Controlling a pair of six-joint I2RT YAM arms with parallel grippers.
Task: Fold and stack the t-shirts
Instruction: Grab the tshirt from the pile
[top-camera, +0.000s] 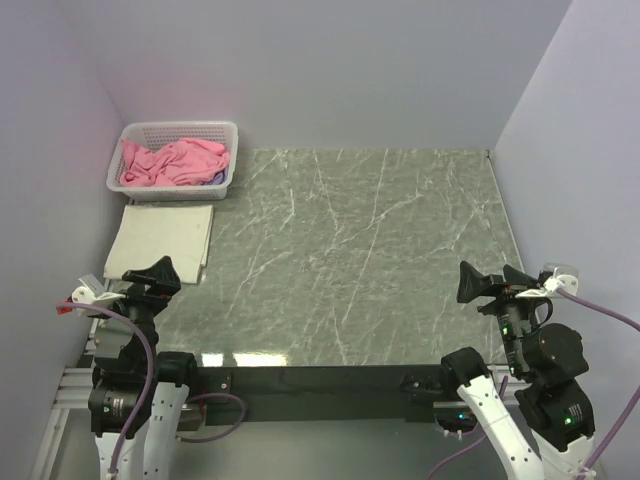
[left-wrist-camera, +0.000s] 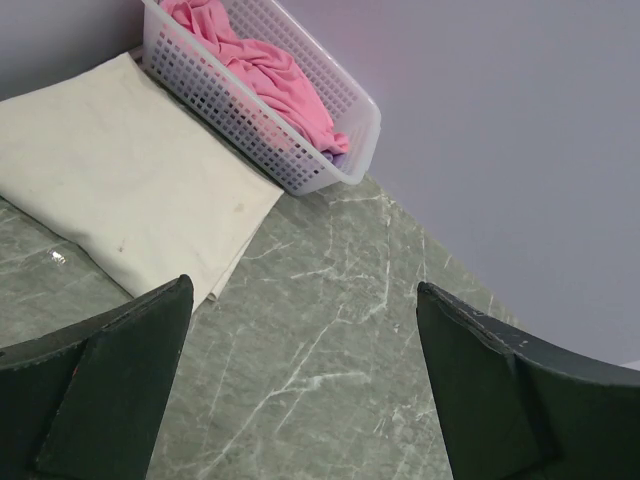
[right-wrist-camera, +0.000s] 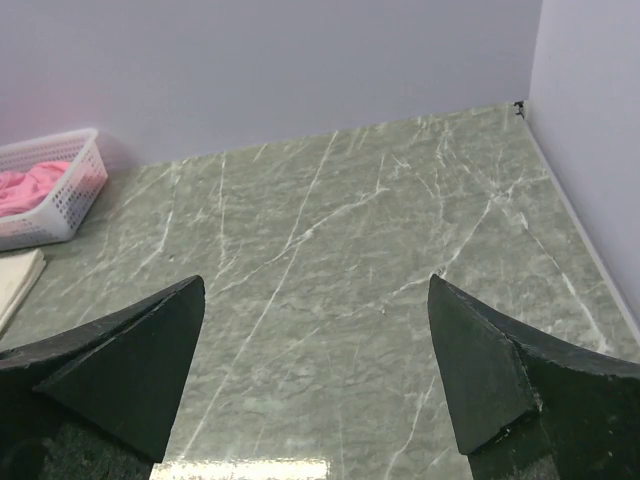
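A: Biggest first, quick. Surface?
B: Green marbled worktop (top-camera: 380, 260) with white veins. Pale walls on the left, far and right sides.
A: Next down?
B: White lattice basket (top-camera: 178, 128), far left corner of the worktop, close to the left wall.
A: Shirts?
B: Cream t-shirt (top-camera: 160, 238) is folded into a flat rectangle. It lies on the worktop along the left edge, butted up to the near side of the basket. Pink t-shirt (top-camera: 175, 162) is a crumpled heap inside the basket, filling most of it and rising to about the rim.
A: Arms?
B: Left pincer (left-wrist-camera: 305, 290) hangs over the near left corner, just near of the cream t-shirt. Its jaws are spread wide with nothing between them. Right pincer (right-wrist-camera: 315, 283) is at the near right, above the worktop. Also gaping wide, also empty, well apart from every shirt.
A: Anything smaller?
B: Lavender t-shirt (left-wrist-camera: 338, 157), just a sliver. It peeks out under the pink one at the basket's near right corner. The rest is hidden, so I can't tell how it lies.
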